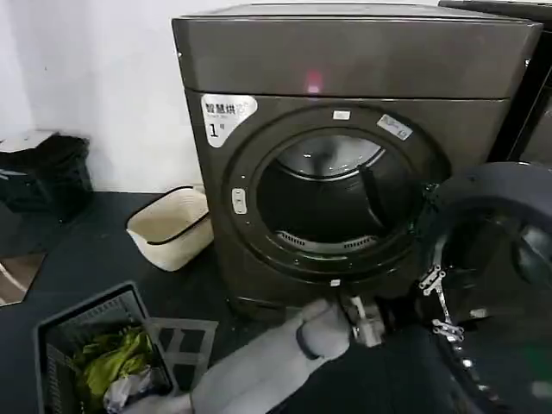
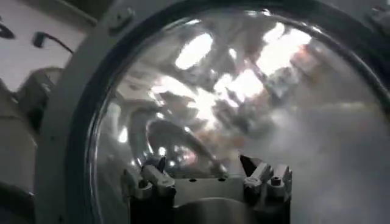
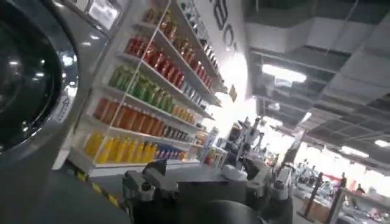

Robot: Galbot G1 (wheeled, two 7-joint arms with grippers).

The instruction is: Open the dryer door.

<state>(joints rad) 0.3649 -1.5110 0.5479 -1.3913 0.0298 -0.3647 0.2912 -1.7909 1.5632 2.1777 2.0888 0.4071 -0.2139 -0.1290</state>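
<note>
The dryer [image 1: 345, 60], dark bronze-grey with a white "1" sticker [image 1: 226, 116], stands ahead with its drum mouth [image 1: 328, 198] uncovered. The dryer door [image 1: 509, 259] is swung out to the right, its dark inner side facing me. My left arm reaches in from below, and my left gripper [image 1: 366, 321] hovers in front of the door's left rim. In the left wrist view the left gripper [image 2: 203, 163] is open, empty, and close to the door glass [image 2: 244, 91] and its grey ring [image 2: 67, 122]. My right gripper [image 3: 206, 162] is open, holds nothing and points away toward shop shelves.
A white basket [image 1: 170, 226] sits on the floor left of the dryer. A grey crate with clothes [image 1: 95, 354] lies near my left side and a black bin [image 1: 43, 172] stands by the wall. Another dark machine [image 1: 535, 121] adjoins on the right. Bottle shelves [image 3: 146, 91] stand beyond.
</note>
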